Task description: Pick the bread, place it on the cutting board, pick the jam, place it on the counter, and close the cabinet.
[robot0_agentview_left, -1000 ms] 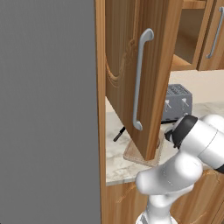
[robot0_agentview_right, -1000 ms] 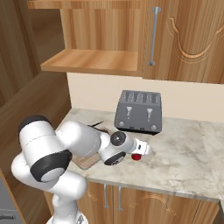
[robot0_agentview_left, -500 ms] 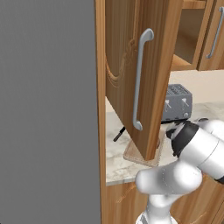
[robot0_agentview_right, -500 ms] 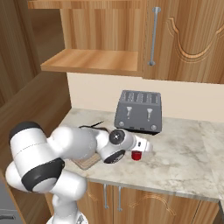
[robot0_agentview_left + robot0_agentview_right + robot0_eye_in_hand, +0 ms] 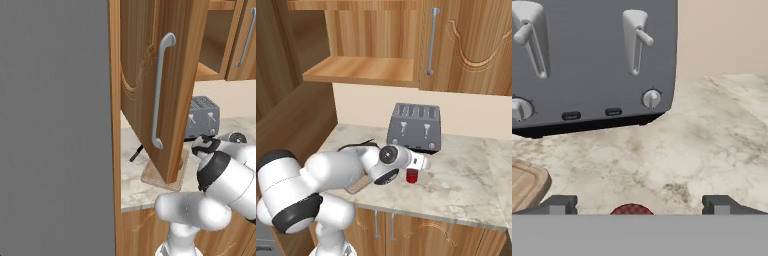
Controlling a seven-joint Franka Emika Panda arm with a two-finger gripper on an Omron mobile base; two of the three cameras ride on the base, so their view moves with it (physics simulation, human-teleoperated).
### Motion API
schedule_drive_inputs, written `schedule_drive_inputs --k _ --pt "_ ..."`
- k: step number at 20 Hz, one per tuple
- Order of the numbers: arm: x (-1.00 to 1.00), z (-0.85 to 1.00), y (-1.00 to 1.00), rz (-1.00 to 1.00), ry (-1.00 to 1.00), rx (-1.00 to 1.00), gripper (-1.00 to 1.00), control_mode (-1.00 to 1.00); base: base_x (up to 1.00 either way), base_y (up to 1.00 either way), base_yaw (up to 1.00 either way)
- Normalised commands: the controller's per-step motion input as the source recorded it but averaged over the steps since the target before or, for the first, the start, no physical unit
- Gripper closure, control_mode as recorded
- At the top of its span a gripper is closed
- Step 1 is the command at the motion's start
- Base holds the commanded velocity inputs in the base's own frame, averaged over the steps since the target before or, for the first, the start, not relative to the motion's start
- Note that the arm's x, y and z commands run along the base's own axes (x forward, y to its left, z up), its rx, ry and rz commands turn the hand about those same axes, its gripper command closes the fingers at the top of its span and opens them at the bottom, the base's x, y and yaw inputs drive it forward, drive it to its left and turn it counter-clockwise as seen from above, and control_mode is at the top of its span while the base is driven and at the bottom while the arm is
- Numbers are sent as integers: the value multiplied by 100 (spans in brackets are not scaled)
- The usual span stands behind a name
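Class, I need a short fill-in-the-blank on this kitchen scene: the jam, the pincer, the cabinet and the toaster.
1. The jam stands on the ___.
2. The pincer above the jam has its jaws ___.
3. The cabinet door with the long silver handle is ___.
4. The grey toaster has ___ slots on top.

Missing words: counter; open; open; four

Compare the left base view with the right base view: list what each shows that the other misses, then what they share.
Left base view: the open cabinet door swung forward with its long handle, and a tall grey panel beside it.

Right base view: the jam standing on the counter, just under the open gripper.

Shared: the toaster, the cutting board, the marbled counter and the white arm.
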Motion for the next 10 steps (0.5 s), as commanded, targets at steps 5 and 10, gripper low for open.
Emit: schedule_drive_inputs --k 5,10 --pt "-5 24 0 1 -6 0 -100 -100 0 0 0" --pt "-17 21 0 3 -4 0 -100 -100 0 0 0"
